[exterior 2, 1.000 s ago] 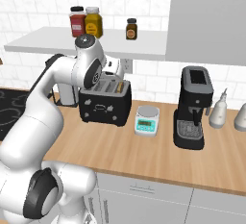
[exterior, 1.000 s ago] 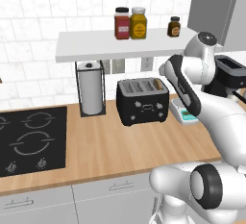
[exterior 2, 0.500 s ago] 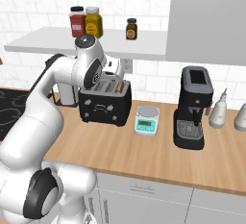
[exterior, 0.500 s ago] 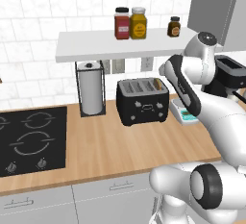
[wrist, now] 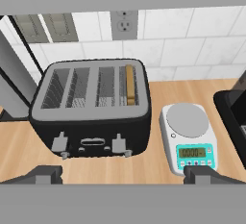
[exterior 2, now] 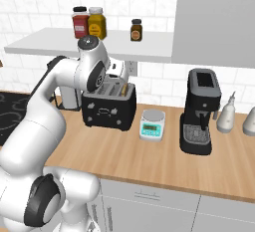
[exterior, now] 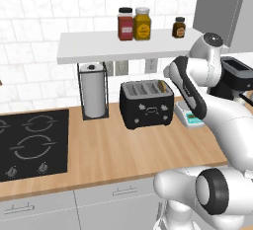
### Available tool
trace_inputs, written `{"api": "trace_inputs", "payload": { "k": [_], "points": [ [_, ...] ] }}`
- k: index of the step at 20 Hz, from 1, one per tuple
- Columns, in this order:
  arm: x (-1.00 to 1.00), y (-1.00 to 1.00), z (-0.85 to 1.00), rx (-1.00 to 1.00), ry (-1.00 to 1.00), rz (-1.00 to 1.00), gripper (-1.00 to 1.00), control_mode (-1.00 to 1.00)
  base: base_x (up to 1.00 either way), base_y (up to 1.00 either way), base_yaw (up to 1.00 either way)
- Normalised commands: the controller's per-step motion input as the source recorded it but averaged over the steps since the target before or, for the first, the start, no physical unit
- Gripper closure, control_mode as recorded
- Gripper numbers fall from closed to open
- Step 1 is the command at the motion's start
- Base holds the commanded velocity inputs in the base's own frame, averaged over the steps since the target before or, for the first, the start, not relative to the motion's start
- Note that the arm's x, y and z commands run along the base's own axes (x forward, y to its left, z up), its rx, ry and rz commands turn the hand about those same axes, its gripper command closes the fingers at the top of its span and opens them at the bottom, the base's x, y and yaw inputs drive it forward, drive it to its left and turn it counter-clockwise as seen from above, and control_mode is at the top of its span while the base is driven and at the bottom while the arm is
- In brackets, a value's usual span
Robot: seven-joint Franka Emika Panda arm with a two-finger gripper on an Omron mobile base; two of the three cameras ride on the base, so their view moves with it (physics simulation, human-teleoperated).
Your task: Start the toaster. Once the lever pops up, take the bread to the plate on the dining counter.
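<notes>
with the gripper (wrist: 123,174) spread wide and empty above the toaster (wrist: 91,107), whose bread (wrist: 129,83) stands in the slot at 3 o'clock, i'd lower one fingertip squarely onto that side's lever (wrist: 118,144) at 5 o'clock.

White tiled wall (exterior: 29,21) with a socket (wrist: 124,22) at 12 o'clock. A white shelf (exterior: 89,54) hangs above the light-wood tabletop (exterior: 108,155). Grey cabinet (exterior 2: 214,17) at 2 o'clock.

Black boxy toaster (wrist: 91,110) with a silver-grey slotted top sits upright on the wood table by the tiled wall. The bread (wrist: 129,84), golden-brown, stands on edge down in the rightmost slot, top edge showing.
</notes>
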Motion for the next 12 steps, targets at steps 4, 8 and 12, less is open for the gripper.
{"api": "trace_inputs", "payload": {
  "k": [4,8,12],
  "points": [
    [0.0,0.0,0.0,0.0,0.0,0.0,-1.0,-1.0,0.0,0.0,0.0],
    [0.0,0.0,0.0,0.0,0.0,0.0,-1.0,-1.0,0.0,0.0,0.0],
    [0.0,0.0,0.0,0.0,0.0,0.0,-1.0,-1.0,0.0,0.0,0.0]
  ]
}}
